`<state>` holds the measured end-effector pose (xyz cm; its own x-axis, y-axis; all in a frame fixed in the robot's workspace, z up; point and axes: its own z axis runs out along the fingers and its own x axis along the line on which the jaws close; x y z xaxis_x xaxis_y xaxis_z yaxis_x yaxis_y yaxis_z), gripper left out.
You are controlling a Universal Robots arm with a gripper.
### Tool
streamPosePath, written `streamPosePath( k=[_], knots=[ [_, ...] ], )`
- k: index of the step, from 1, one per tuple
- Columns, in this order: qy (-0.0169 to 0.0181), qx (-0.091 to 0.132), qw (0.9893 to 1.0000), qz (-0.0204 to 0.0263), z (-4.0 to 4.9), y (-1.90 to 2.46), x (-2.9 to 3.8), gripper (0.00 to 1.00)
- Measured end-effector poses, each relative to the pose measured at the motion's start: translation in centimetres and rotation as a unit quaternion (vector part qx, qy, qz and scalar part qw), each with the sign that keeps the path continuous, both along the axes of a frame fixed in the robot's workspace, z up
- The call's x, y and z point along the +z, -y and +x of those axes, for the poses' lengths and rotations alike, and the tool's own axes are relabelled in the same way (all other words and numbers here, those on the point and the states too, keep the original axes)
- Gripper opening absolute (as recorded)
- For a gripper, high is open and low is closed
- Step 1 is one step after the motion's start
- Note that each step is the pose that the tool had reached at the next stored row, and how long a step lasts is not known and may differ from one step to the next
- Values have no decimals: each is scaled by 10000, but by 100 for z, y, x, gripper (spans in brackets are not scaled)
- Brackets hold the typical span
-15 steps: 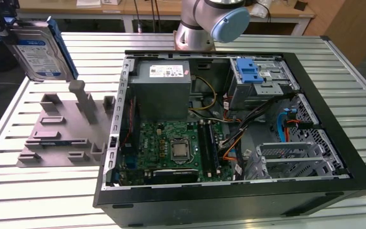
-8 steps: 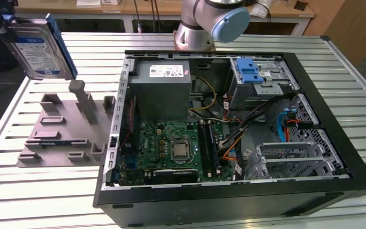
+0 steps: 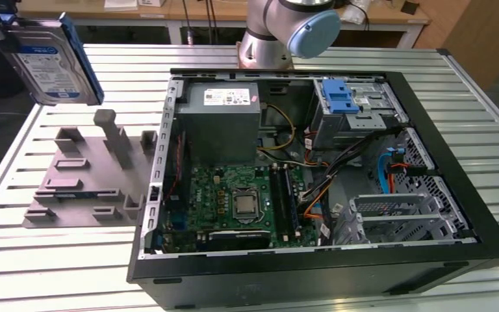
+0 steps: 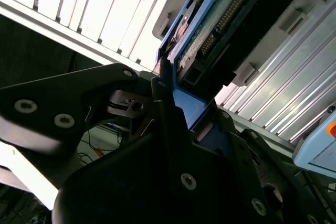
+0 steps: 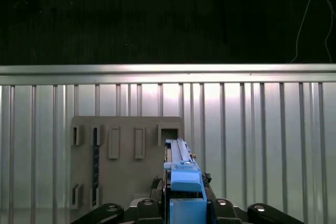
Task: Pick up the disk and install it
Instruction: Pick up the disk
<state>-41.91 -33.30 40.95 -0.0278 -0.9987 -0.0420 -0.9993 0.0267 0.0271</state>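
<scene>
The disk [image 3: 52, 60], a silver drive with a white-and-blue label and blue side rails, hangs tilted in the air at the exterior view's far upper left, above the grey fixture block [image 3: 93, 175]. My gripper [image 3: 2, 23] is shut on its upper end. The second wrist view shows the black fingers [image 4: 163, 98] clamped on the blue rail, beyond which lies the disk's [image 4: 226, 14] green circuit board. In the first wrist view the disk's blue rail [image 5: 184, 174] sticks out from the gripper over the fixture block [image 5: 126, 156].
An open computer case [image 3: 457, 260] lies on the slatted metal table [image 3: 50, 273]. Inside are a grey power-supply box [image 3: 223, 123], a motherboard [image 3: 241, 201] and a drive bay with a blue bracket [image 3: 345, 97]. The arm's base [image 3: 275, 32] stands behind the case.
</scene>
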Motion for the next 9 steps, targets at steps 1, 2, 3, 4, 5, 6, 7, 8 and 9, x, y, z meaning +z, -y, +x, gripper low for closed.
streamPosePath(
  k=[1, 2, 3, 4, 5, 6, 7, 8, 9],
  knots=[
    [0, 0, 10000, 0, 0, 0, 10, 36],
    [0, 0, 10000, 0, 0, 0, 21, 36],
    [-1, 0, 10000, 0, 0, 0, 32, 36],
    [-1, 0, 10000, 0, 0, 0, 43, 36],
    [-1, 0, 10000, 0, 0, 0, 54, 36],
    [0, 0, 10000, 0, 0, 0, 65, 36],
    [0, 0, 10000, 0, 0, 0, 76, 36],
    [0, 0, 10000, 0, 0, 0, 87, 36],
    [0, 0, 10000, 0, 0, 0, 99, 36]
  ],
)
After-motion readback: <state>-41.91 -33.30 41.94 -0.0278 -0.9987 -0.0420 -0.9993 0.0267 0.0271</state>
